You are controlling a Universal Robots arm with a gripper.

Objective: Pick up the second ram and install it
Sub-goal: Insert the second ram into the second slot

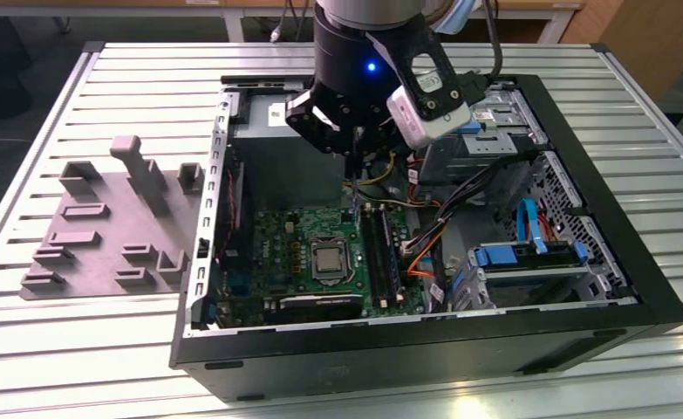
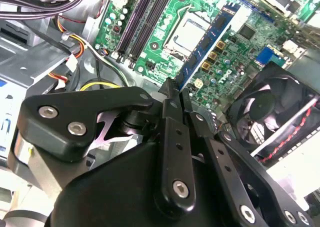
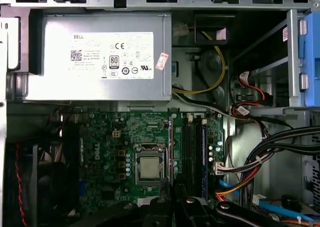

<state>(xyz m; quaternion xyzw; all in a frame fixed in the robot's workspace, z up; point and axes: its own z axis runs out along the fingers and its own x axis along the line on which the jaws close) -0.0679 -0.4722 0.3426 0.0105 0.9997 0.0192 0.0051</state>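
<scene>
In the second wrist view the black gripper (image 2: 176,89) is clenched on the end of the long, thin, dark blue ram stick (image 2: 207,42), holding it above the green motherboard (image 2: 250,17) beside the silver processor socket (image 2: 187,33) inside the open black computer case (image 1: 434,349).

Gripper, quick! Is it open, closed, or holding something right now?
Gripper: closed, holding the second ram.
</scene>
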